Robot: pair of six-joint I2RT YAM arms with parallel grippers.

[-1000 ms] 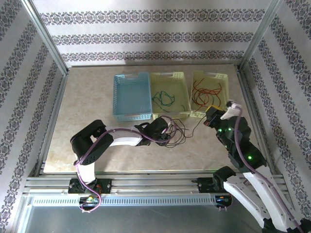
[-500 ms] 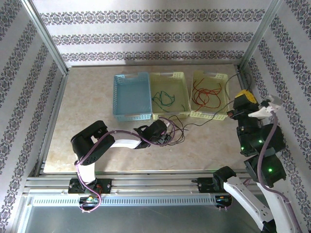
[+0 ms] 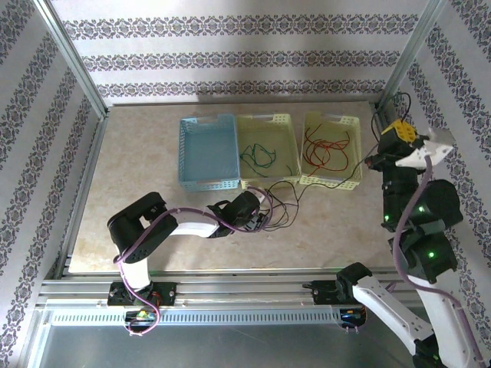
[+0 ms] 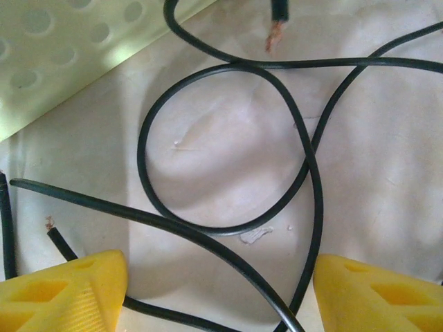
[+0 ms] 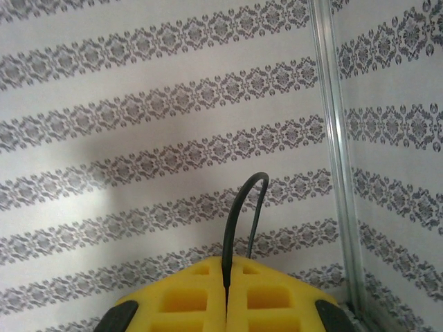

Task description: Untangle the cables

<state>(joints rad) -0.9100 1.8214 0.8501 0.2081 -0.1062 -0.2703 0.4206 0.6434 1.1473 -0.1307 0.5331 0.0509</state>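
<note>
Trays: three are counted in a row at the far side of the table (image 3: 138, 176): one blue tray (image 3: 211, 184) on the left, then a yellow middle tray (image 3: 265, 117) and a yellow right tray (image 3: 330, 182), set close side by side.
Green cables (image 3: 258, 156): found in the middle tray, loosely curled; their number cannot be made out.
Red cables (image 3: 322, 147): found in the right tray, loosely curled; their number cannot be made out either.
Black cables (image 3: 280, 207): a loose tangle is seen on the table just in front of the middle tray. In the left wrist view one full loop (image 4: 140, 149) is crossed by other strands, and two cut ends showing bare copper are counted. Several strands are cut off by the picture's edges.
Left claw (image 3: 259, 215): released. Its two yellow fingers are spread wide (image 4: 221, 290) low over the black tangle; a strand passes between them, and contact cannot be told.
Right claw (image 3: 391, 142): clenched on one black cable (image 5: 230, 221). It is held high at the right side, beyond the right tray. The fingers are pressed together (image 5: 226, 277), and the cable rises from the seam and arches over against the patterned wall (image 5: 138, 104).
Hidden: where the gripped cable runs below the claw cannot be made out.
</note>
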